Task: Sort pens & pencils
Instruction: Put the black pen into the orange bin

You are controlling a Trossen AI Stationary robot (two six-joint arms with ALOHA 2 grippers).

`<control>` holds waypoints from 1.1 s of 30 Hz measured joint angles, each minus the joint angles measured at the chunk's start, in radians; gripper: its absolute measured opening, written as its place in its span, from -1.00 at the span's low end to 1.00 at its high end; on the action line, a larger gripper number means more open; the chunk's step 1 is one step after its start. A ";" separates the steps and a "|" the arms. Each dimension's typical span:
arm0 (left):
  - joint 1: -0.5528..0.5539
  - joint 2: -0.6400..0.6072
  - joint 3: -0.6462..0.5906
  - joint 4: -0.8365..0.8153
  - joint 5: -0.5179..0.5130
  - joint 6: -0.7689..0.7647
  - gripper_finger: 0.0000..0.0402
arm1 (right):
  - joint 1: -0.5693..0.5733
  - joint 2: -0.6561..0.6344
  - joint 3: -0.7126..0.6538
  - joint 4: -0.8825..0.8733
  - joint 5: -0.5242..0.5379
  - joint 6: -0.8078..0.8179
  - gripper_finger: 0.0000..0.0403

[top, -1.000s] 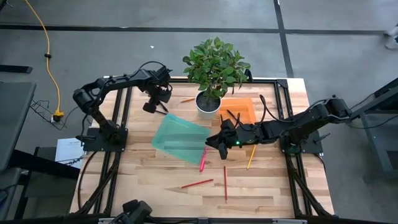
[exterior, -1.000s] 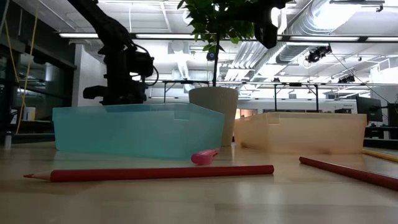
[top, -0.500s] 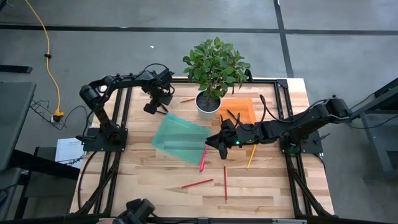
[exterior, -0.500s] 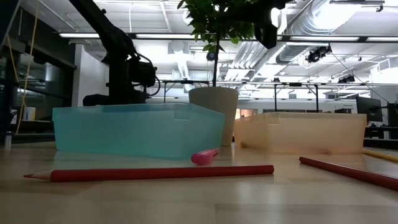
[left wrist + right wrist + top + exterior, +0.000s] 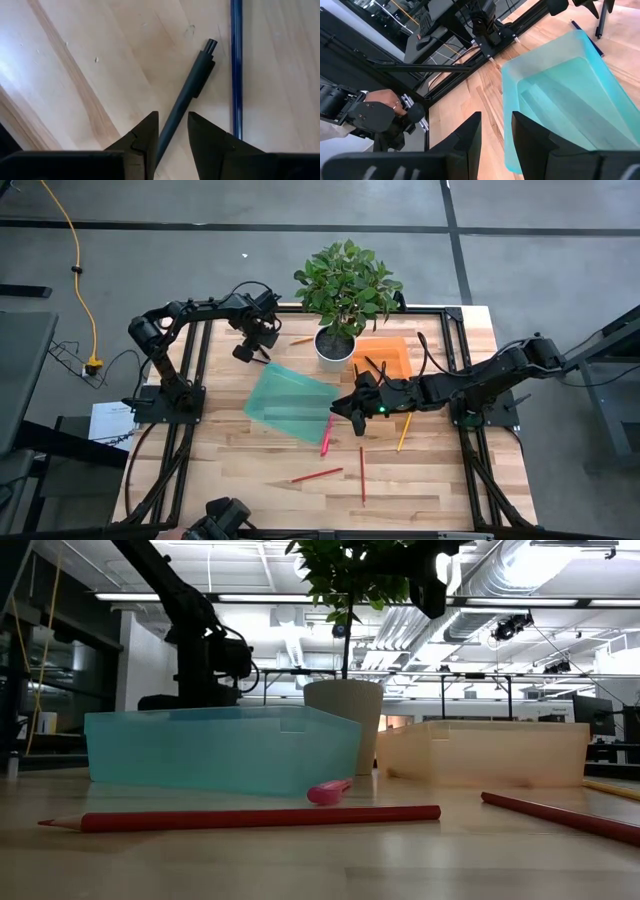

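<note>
The left gripper (image 5: 172, 131) is part open over a black pen (image 5: 186, 95), its lower end hidden; the right gripper (image 5: 496, 131) hangs released, empty.

My two arms are dark, close to black, built of jointed links with rounded housings at each joint. My left arm (image 5: 190, 310) carries a thin black cable along its links; my right arm (image 5: 470, 380) shows a small green light near its wrist. My fingers (image 5: 145, 137) are matte black wedges, broad at the base and tapering to blunt tips.
</note>
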 joint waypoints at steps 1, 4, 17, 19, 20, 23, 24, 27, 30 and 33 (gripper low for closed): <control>0.000 0.000 0.000 0.001 0.000 0.000 -0.54 | 0.000 0.000 0.000 0.000 0.000 0.000 -0.51; 0.000 0.000 0.000 0.003 0.000 0.015 -0.54 | 0.000 0.000 0.000 0.000 0.008 0.000 -0.51; 0.000 0.000 0.000 -0.017 0.024 0.017 -0.54 | 0.000 0.000 0.000 0.000 0.018 -0.004 -0.51; 0.000 0.000 0.000 -0.016 0.026 0.017 -0.54 | 0.000 0.000 0.000 0.000 0.018 -0.004 -0.51; 0.000 0.000 0.000 -0.015 0.029 0.018 -0.54 | 0.000 0.000 0.000 0.000 0.018 -0.004 -0.51; 0.000 0.000 0.000 -0.018 0.032 0.016 -0.54 | 0.000 0.000 0.000 0.000 0.018 -0.004 -0.51; 0.000 0.000 0.000 -0.020 0.032 0.016 -0.54 | 0.000 0.000 0.000 0.000 0.018 -0.004 -0.51; 0.000 0.000 0.000 -0.029 0.051 0.017 -0.54 | 0.000 0.000 0.000 0.000 0.018 -0.004 -0.51; 0.000 0.000 -0.001 -0.034 0.061 0.019 -0.55 | 0.000 0.000 0.000 0.000 0.018 -0.004 -0.51; 0.000 0.000 -0.001 -0.034 0.065 0.018 -0.60 | 0.000 0.000 0.000 0.000 0.018 -0.004 -0.51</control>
